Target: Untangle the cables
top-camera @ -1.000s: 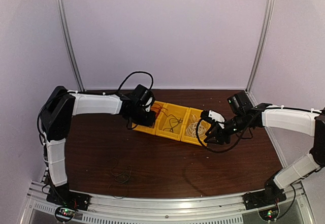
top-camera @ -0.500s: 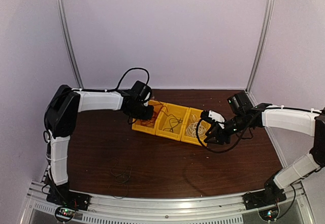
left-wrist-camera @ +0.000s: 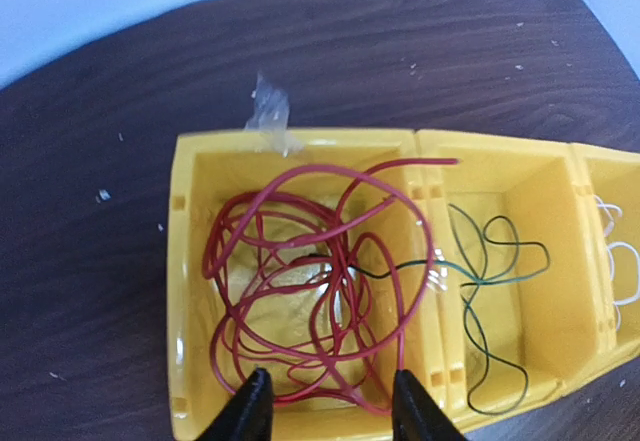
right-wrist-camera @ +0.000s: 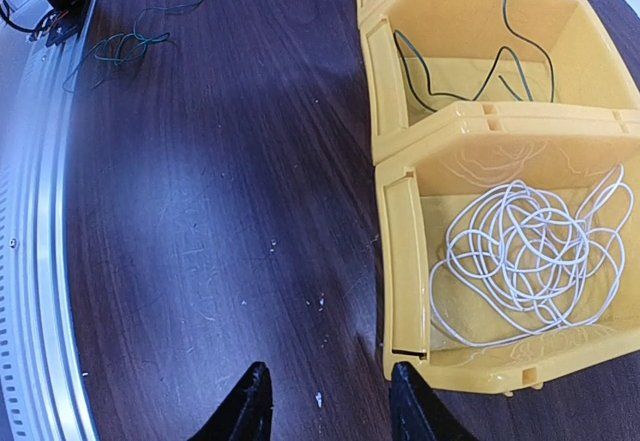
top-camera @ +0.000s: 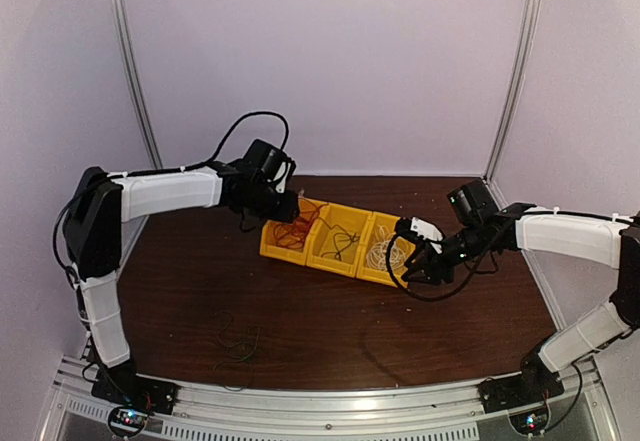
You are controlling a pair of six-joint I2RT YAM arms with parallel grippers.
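Three yellow bins [left-wrist-camera: 300, 141] stand in a row. The red cable [left-wrist-camera: 310, 291] lies as a loose tangle in the left bin [top-camera: 266, 251]. A dark green cable [left-wrist-camera: 490, 291] rests in the middle bin, one end reaching over the wall into the red tangle. The white cable [right-wrist-camera: 530, 251] is coiled in the right bin. Another thin dark green cable [top-camera: 235, 341] lies loose on the table near the front. My left gripper [left-wrist-camera: 330, 411] hangs open over the red bin's near rim, holding nothing. My right gripper [right-wrist-camera: 330, 401] is open over bare table beside the white bin.
A scrap of clear tape [left-wrist-camera: 268, 111] sticks up from the red bin's far rim. The aluminium rail [right-wrist-camera: 30, 261] runs along the table's near edge. A thick black arm cable [top-camera: 420, 293] loops under the right wrist.
The left gripper has opened, let go of the red cable and drawn up above the bin. The right arm has stayed still.
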